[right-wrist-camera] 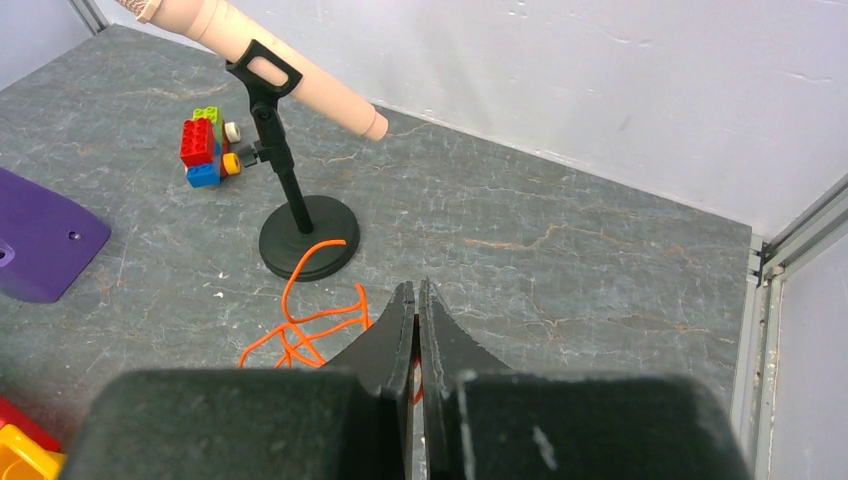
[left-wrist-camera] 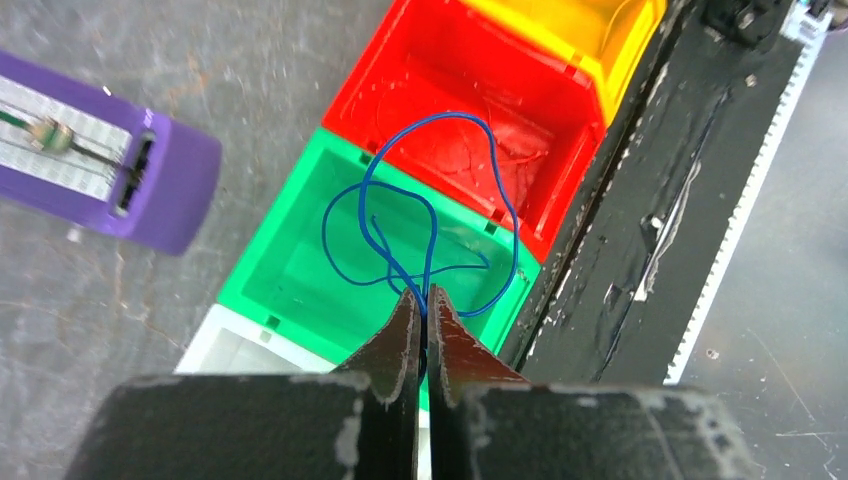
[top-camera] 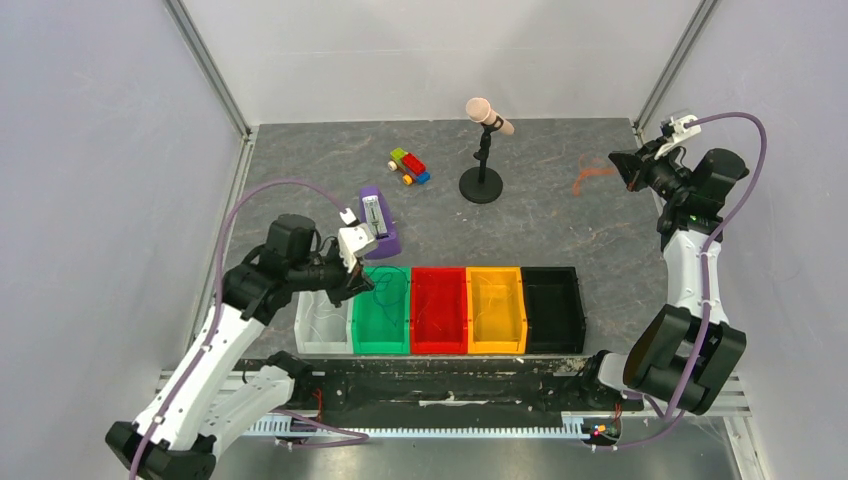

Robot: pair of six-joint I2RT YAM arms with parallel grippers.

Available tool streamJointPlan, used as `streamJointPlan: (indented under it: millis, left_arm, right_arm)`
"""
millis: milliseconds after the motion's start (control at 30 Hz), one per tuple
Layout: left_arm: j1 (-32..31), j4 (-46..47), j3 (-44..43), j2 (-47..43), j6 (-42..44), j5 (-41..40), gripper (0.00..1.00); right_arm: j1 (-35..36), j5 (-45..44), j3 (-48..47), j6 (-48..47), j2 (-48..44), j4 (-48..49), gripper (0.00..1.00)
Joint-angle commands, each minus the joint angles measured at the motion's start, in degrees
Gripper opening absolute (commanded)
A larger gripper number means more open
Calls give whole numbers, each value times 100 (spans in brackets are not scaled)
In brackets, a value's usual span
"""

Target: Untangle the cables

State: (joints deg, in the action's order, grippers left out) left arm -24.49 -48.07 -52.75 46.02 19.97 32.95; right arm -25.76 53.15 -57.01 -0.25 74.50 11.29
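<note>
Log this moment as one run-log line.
left gripper: shut on blue cable | position: above green bin | right gripper: shut on orange cable | untangling: unfinished

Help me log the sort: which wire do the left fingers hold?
The dark blue wire, looped from the shut left fingers above the green bin. The orange wire lies on the table by the microphone stand instead.

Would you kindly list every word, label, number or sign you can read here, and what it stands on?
None can be read.
The white panel on the purple block shows only a fine pattern, too blurred to read.
The coloured bins, toy bricks and microphone show no text.
</note>
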Motion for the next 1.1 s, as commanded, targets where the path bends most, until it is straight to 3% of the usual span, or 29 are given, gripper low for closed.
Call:
streamJointPlan:
  millis: [0,233,567,667,933,1000,1067]
  left_arm:
    - [23,275,256,266,121,-359,2]
    - [-88,457,334,1108,-65,-1009,2]
    - [-1389,654,414,1980,-401,-3093,2]
    - [-1572,756,470,2187,-331,-3273,2]
    - [-1734,1115,421,2855,-287,-2715,2]
    - [-1730,1012,327,2903,-271,-2828,13]
    - [-1721,885,231,2663,-166,-2675,36]
  right_arm:
    - [7,91,15,-129,-197,-48,0]
    - [15,82,41,-146,-157,-74,0]
    - [16,42,138,-193,-116,-66,0]
    - [17,30,138,-252,-106,-92,0]
    - [10,94,156,-401,-118,-335,0]
    - [18,161,146,-505,-153,-565,0]
    - [39,344,132,-621,-185,-874,0]
